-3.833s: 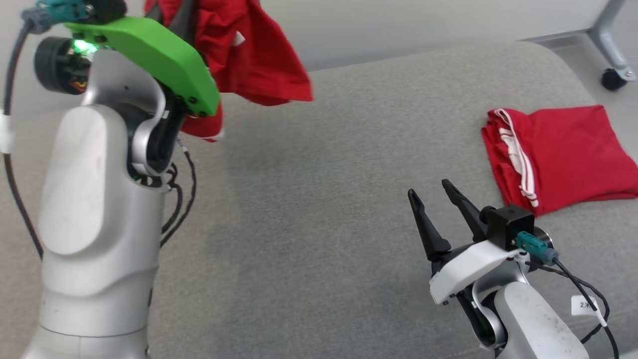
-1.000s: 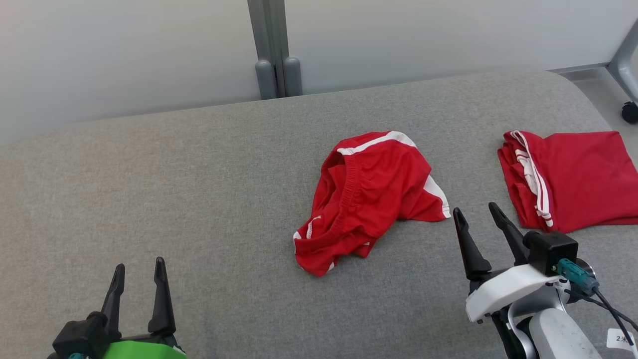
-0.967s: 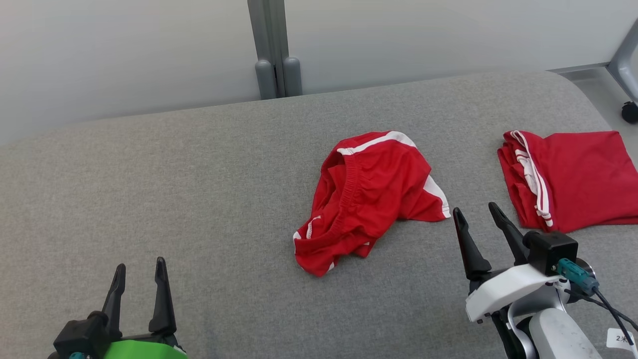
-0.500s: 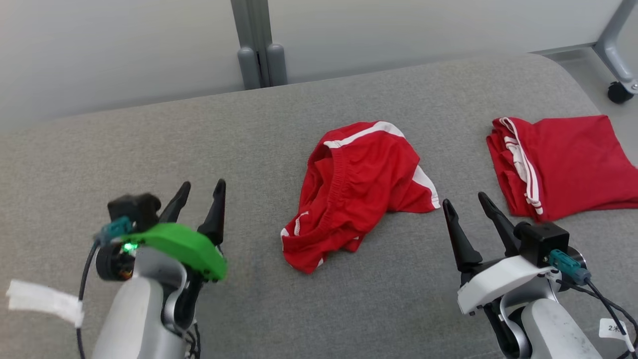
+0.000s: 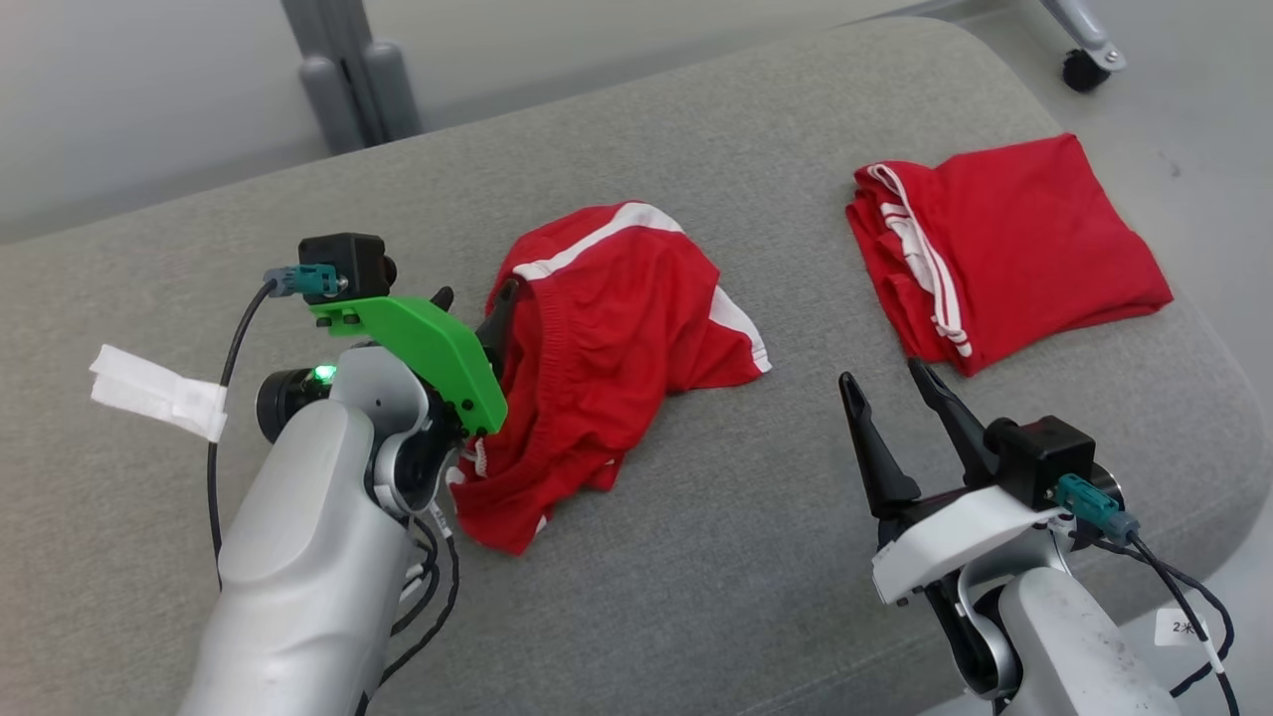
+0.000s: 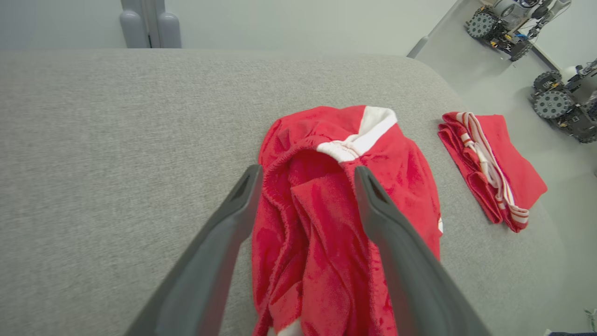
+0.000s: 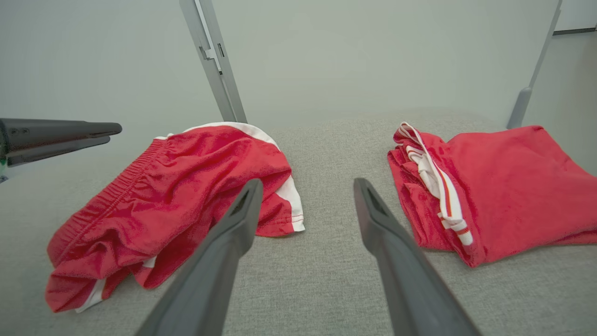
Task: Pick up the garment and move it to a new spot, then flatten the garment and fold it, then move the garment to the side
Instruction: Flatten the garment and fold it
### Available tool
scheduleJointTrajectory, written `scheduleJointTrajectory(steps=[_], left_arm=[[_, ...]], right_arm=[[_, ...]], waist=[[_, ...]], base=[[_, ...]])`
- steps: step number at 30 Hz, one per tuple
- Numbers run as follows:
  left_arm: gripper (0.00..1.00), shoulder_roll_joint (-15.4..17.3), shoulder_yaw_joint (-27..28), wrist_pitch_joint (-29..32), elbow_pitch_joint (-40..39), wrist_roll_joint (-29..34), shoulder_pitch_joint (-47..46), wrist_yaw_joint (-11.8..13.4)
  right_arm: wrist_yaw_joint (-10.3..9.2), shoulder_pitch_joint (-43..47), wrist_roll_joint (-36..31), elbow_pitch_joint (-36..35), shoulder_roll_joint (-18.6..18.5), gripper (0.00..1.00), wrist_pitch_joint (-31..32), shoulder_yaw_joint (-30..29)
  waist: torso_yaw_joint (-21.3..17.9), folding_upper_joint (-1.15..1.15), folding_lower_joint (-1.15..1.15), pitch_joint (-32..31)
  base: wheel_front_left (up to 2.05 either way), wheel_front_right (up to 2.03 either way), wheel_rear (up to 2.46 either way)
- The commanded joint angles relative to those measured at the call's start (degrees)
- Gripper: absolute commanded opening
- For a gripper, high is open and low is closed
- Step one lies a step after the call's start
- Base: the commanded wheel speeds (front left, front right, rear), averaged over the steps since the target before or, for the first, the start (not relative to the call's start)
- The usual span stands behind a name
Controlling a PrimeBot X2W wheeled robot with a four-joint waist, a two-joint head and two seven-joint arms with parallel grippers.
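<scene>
The crumpled red shorts (image 5: 607,348) with white stripes lie in a heap on the grey cushion (image 5: 249,249). My left gripper (image 5: 472,296), on its green mount, is at the heap's left edge. In the left wrist view it (image 6: 308,170) is open, its two fingers straddling the gathered waistband of the shorts (image 6: 326,233). My right gripper (image 5: 882,376) is open over bare cushion, to the right of the heap and short of it. The right wrist view has this gripper (image 7: 308,183) empty, with the shorts (image 7: 186,177) ahead on the left.
A second red garment (image 5: 1004,249), folded, lies at the cushion's far right (image 7: 503,177), near the rounded edge. Behind the cushion stand a pale wall and a grey post (image 5: 348,70). A caster (image 5: 1079,70) and wheeled machines (image 6: 559,98) stand on the floor.
The left gripper has let the shorts go onto the cushion, pulled back, then come forward to the heap's left edge. The head camera has turned, shifting the picture. The right gripper has moved a little.
</scene>
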Motion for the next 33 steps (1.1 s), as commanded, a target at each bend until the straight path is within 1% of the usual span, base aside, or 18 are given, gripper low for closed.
scheduleJointTrajectory(steps=[1, 2, 8, 12, 17, 18, 19, 20, 22, 25, 28, 33], left_arm=[[1.00, 0.21, -0.36, -0.04, 0.43, -1.63, -1.63, 0.56], [1.00, 0.22, -0.94, -0.15, 0.96, -2.77, -2.22, 1.05], [1.00, 0.28, -2.63, -1.13, 4.13, -4.17, -4.69, 3.84], [1.00, 0.28, -2.94, -1.82, 5.21, -6.17, -6.07, 4.26], [1.00, 0.27, -2.76, -4.92, 6.07, -6.79, -7.73, 4.70], [0.40, 0.27, -2.85, -5.57, 6.25, -6.83, -7.90, 4.49], [0.13, 0.27, -2.78, -6.27, 6.28, -7.13, -8.11, 4.23], [0.00, 0.27, -2.69, -7.10, 6.49, -7.15, -8.41, 4.12], [0.00, 0.26, -2.94, -9.24, 6.66, -6.43, -9.00, 3.59], [0.00, 0.39, -3.47, -14.14, 6.18, -4.94, -10.69, 2.20], [0.00, 0.30, -5.09, -18.31, 5.16, -2.81, -13.81, 0.25], [0.00, 0.29, -7.58, -22.32, 2.67, -0.84, -20.20, -2.19]], right_arm=[[-0.08, -0.79, 0.37, 0.39, 0.35, 1.00, -0.64, 0.16], [-0.08, -0.99, 0.51, 0.68, 0.44, 1.00, -0.97, 0.19], [-0.08, -1.60, 0.85, 1.94, 0.84, 1.00, -2.03, 0.68], [-0.08, -1.89, 0.94, 2.42, 0.94, 1.00, -2.42, 0.47], [-0.08, -2.55, 0.73, 2.83, 1.16, 1.00, -2.78, 0.51], [-0.08, -2.64, 0.69, 2.87, 1.24, 1.00, -2.87, 0.53], [-0.08, -2.66, 0.69, 2.93, 1.28, 1.00, -2.93, 0.50], [-0.08, -2.68, 0.70, 3.05, 1.30, 1.00, -2.96, 0.49], [-0.08, -2.91, 0.74, 3.29, 1.26, 1.00, -2.95, 0.41], [-0.08, -3.23, 0.74, 3.54, 1.12, 1.00, -3.04, 0.23], [-0.08, -3.37, 0.74, 3.80, 1.06, 1.00, -3.14, 0.19], [-0.08, -3.45, 0.77, 4.12, 1.08, 1.00, -3.16, 0.47]], waist=[[-4.97, 0.00, 0.00, 3.71], [-5.65, 0.00, 0.00, 4.08], [-8.11, 0.00, 0.00, 5.26], [-8.52, 0.00, 0.00, 5.57], [-8.52, 0.00, 0.00, 5.68], [-8.44, 0.00, 0.00, 5.68], [-8.37, 0.00, 0.00, 5.65], [-8.27, 0.00, 0.00, 5.60], [-8.07, 0.00, 0.00, 5.48], [-7.69, 0.00, 0.00, 5.16], [-7.38, 0.00, 0.00, 4.74], [-7.22, 0.00, 0.00, 3.87]], base=[[0.00, 0.00, 0.00], [0.00, 0.00, 0.00], [0.00, 0.00, 0.00], [0.00, 0.00, 0.00], [0.00, 0.00, 0.00], [0.00, 0.00, 0.00], [0.00, 0.00, 0.00], [0.00, 0.00, 0.00], [0.00, 0.00, 0.00], [0.00, 0.00, 0.00], [0.00, 0.00, 0.00], [0.00, 0.00, 0.00]])
